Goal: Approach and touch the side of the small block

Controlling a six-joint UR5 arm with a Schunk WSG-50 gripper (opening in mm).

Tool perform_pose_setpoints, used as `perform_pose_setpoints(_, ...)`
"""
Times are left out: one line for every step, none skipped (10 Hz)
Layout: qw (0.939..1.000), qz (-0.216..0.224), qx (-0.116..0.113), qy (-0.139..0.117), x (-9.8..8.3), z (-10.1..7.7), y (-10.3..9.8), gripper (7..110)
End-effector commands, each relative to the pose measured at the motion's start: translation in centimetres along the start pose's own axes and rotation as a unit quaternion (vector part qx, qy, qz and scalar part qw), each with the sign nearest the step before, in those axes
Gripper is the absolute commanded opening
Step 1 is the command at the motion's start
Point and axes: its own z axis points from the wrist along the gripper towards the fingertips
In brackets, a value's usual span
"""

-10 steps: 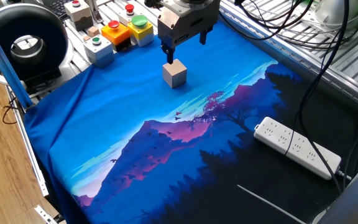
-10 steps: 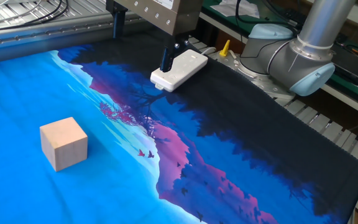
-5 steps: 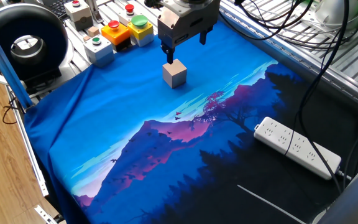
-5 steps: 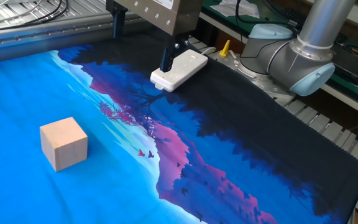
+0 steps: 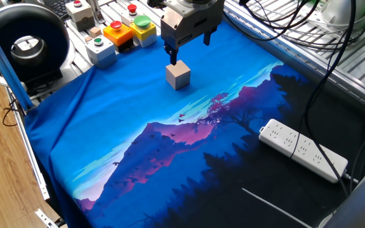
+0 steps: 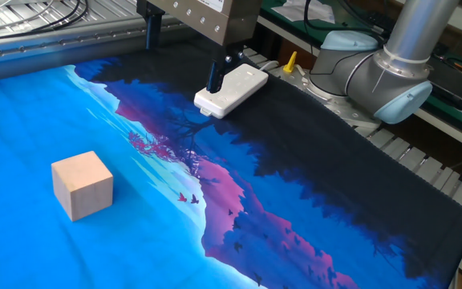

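Observation:
The small block [image 5: 178,75] is a plain pale wooden cube standing on the blue part of the printed cloth; it also shows low on the left in the other fixed view [image 6: 82,185]. My gripper [image 5: 187,47] hangs just behind it, open, with nothing between its dark fingers [image 5: 168,54]. From this side one finger seems to end right above the block's far top edge. In the other fixed view the gripper [image 6: 181,54] is clearly off the block, with bare cloth between them.
Button boxes stand beyond the cloth's far edge: orange [image 5: 117,33], yellow with a green button [image 5: 144,30] and white [image 5: 101,50]. A white power strip [image 5: 303,149] lies on the dark part of the cloth. The arm's grey joint [image 6: 391,72] and cables crowd the far side.

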Motion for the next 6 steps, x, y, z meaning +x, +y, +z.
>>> perform_pose_setpoints(0.9992,0.001,-0.04,0.007,0.32,-0.07,2.21,107)
perform_pose_setpoints(0.9993,0.002,-0.035,0.009,0.29,-0.12,2.06,7)
perform_pose_setpoints(0.9993,0.003,-0.035,0.01,0.23,-0.17,2.07,7)
perform_pose_setpoints(0.9993,0.003,-0.035,0.011,0.25,-0.18,2.03,7)
perform_pose_setpoints(0.9993,0.003,-0.035,0.011,0.21,-0.16,2.0,7)
perform_pose_setpoints(0.9995,0.0,-0.03,0.01,0.1,-0.18,1.79,7)
